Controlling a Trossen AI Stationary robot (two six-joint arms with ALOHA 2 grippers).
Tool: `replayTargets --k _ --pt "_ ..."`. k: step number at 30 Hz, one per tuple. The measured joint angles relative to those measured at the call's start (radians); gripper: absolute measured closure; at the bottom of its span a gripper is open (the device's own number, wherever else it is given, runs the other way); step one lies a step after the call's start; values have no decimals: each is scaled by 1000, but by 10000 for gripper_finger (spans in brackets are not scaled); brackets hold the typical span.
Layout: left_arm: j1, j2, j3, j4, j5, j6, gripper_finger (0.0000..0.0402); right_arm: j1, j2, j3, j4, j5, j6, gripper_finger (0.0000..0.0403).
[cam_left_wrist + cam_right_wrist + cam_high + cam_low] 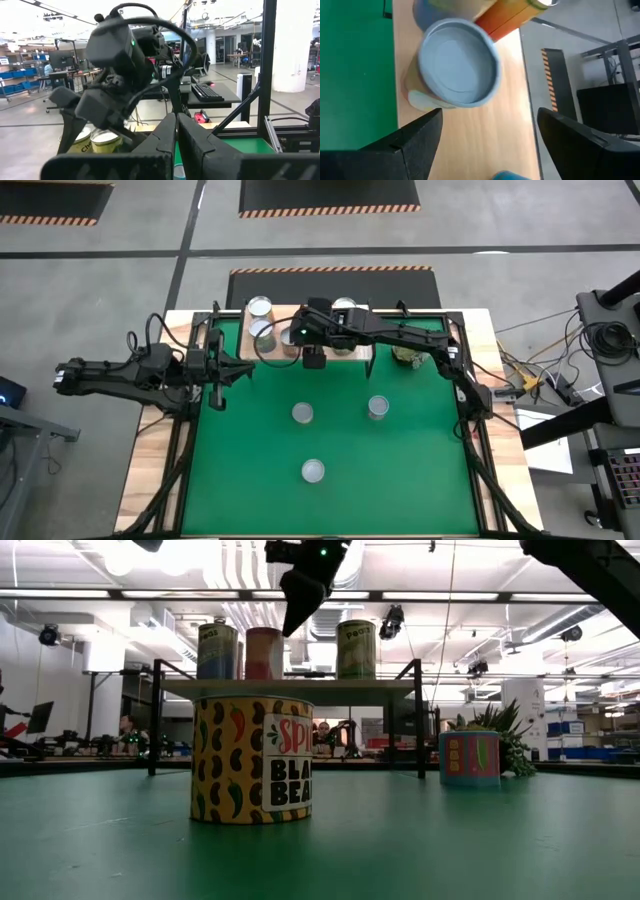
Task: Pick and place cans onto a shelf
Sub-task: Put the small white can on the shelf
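The light-wood shelf stands at the table's far middle and carries several cans. My right gripper hangs open above the shelf's near part and touches nothing. In the right wrist view its fingers point down, just short of a silver-topped can standing upright on the shelf board. An orange-labelled can stands just beyond that can. Three more cans stand upright on the green table. My left gripper waits shut at the table's far left.
A small potted plant stands to the right of the shelf. In the low view a yellow bean can stands close in front and a blue-labelled can stands farther right. Black frame posts stand at the table's far corners.
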Motion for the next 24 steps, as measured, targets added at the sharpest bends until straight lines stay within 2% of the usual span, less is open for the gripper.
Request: replayTargets --k 4,8,13,18,20,24 --pt "0 2 0 -4 0 3 402 1 -20 0 1 -1 2 121" --pt "0 10 0 -12 -1 3 402 11 -34 0 42 -8 0 168" --pt "0 37 0 -17 -8 3 402 42 -53 0 16 -8 -19 248" --pt "0 83 0 -16 -94 0 402 93 -110 -5 -70 -14 -1 338" --pt "0 108 0 -16 -123 -1 402 109 -142 -17 -109 -50 27 372" --pt "0 171 22 -32 -132 -1 402 148 -233 -129 -92 -112 77 389"
